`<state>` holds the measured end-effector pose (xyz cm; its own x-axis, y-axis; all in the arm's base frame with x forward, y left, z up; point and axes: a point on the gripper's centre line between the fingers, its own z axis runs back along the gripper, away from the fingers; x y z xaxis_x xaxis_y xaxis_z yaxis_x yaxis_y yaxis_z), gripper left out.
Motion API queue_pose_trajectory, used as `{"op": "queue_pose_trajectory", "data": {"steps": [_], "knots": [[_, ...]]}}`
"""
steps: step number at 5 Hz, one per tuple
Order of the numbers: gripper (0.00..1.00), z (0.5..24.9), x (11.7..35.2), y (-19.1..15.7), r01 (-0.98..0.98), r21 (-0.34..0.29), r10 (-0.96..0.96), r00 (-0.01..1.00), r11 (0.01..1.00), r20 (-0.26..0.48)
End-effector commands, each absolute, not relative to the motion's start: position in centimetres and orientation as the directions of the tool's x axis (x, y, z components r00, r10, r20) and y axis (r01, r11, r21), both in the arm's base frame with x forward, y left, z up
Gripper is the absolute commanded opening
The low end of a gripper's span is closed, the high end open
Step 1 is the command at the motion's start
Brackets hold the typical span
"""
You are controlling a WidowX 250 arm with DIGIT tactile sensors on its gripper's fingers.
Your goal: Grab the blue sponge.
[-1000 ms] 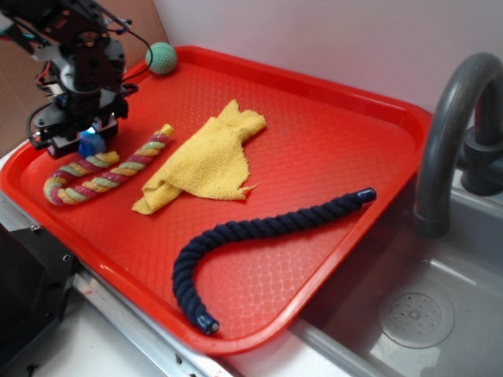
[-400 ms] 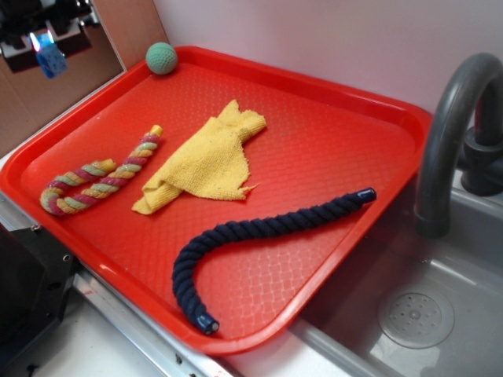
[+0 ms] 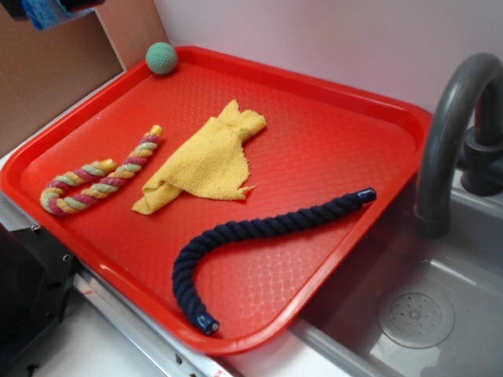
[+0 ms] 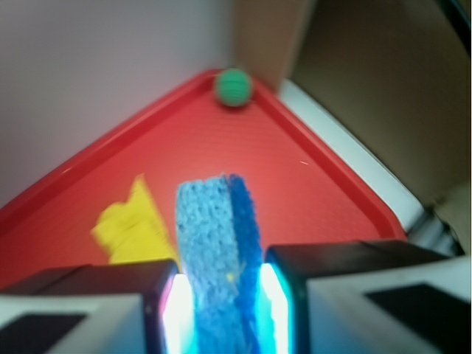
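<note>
The blue sponge [image 4: 219,251] is pinched upright between my two black fingers in the wrist view, its porous face sticking out past them. My gripper [image 4: 220,295] is shut on it, high above the red tray [image 4: 310,177]. In the exterior view only the sponge's lower edge [image 3: 49,13] shows at the top left corner, well above the tray [image 3: 330,126]; the gripper itself is almost wholly out of that frame.
On the tray lie a green ball [image 3: 161,58] at the far corner, a striped rope [image 3: 94,177], a yellow cloth [image 3: 206,161] and a long navy rope [image 3: 259,236]. A brown cardboard wall [image 3: 55,78] stands left. A sink [image 3: 440,306] with grey faucet [image 3: 444,133] is right.
My gripper has risen from the tray's left side with the sponge in it, going up and out of the top left of the exterior view. The striped rope shifted slightly as the sponge left.
</note>
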<state>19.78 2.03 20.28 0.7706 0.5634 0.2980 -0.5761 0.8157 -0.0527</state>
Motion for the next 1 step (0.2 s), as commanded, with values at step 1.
{"op": "queue_pose_trajectory", "data": {"steps": [1], "knots": [[0.00, 20.76, 18.93, 2.30, -0.464, -0.103, 0.475, 0.846, 0.880, 0.241]]}}
